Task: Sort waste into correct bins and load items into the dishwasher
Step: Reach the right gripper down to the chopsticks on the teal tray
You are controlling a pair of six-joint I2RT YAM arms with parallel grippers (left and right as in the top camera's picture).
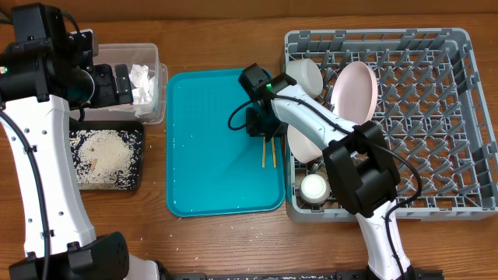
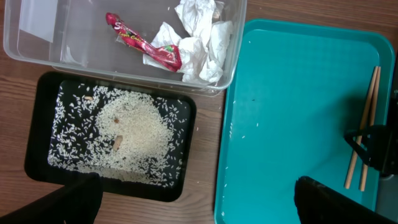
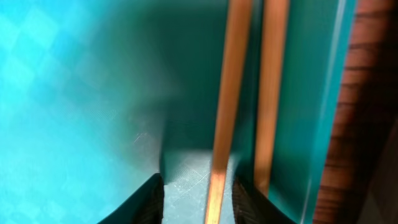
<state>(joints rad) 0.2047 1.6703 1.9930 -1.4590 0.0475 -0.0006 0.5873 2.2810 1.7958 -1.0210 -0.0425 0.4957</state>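
Two wooden chopsticks (image 1: 268, 152) lie at the right edge of the teal tray (image 1: 210, 163). My right gripper (image 1: 261, 124) is down on them, closing. In the right wrist view one chopstick (image 3: 227, 106) runs between the fingers (image 3: 199, 199), and the other (image 3: 272, 106) lies just outside the right finger. My left gripper (image 1: 117, 84) is open and empty (image 2: 196, 205), high over the bins. The clear tub (image 2: 37, 50) holds the napkins (image 2: 199, 43) and the red wrapper (image 2: 146, 46). The black tray (image 2: 186, 155) holds the rice (image 2: 130, 134).
The grey dish rack (image 1: 436, 117) at the right holds the pink plate (image 1: 354, 93), bowl (image 1: 306, 74), white plate (image 1: 305, 141) and cup (image 1: 314, 187) along its left side. A few rice grains lie on the teal tray (image 2: 292, 112).
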